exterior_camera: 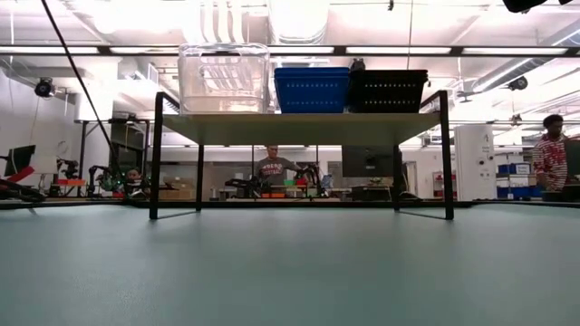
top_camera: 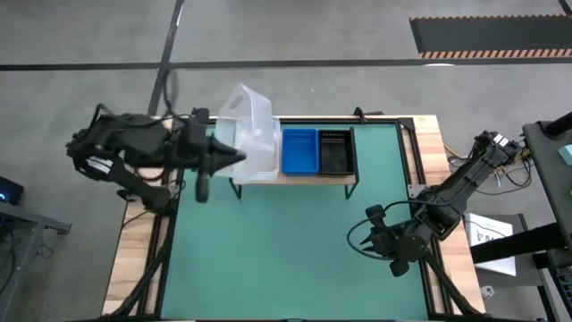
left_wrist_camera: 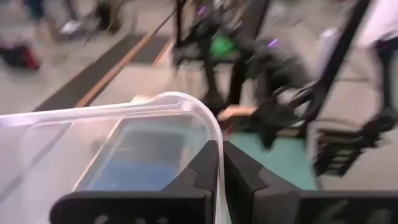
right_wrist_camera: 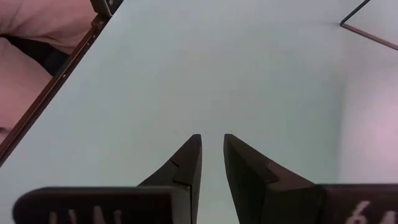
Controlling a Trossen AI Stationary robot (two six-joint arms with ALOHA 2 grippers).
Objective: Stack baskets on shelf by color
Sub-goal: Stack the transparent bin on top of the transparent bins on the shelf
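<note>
At upper centre of the high view the clear basket (top_camera: 253,134) is pinched by its rim in the closed left gripper (top_camera: 234,157) above the shelf (top_camera: 295,177), so a tilted release could tip it off the left end, while the right gripper (top_camera: 371,234) is parked slightly open at lower right

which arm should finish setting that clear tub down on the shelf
Left. The left gripper is shut on the rim of the clear see-through plastic tub, above the left end of the wood-topped shelf. The right gripper hangs open over bare green table, far from the shelf.
</note>
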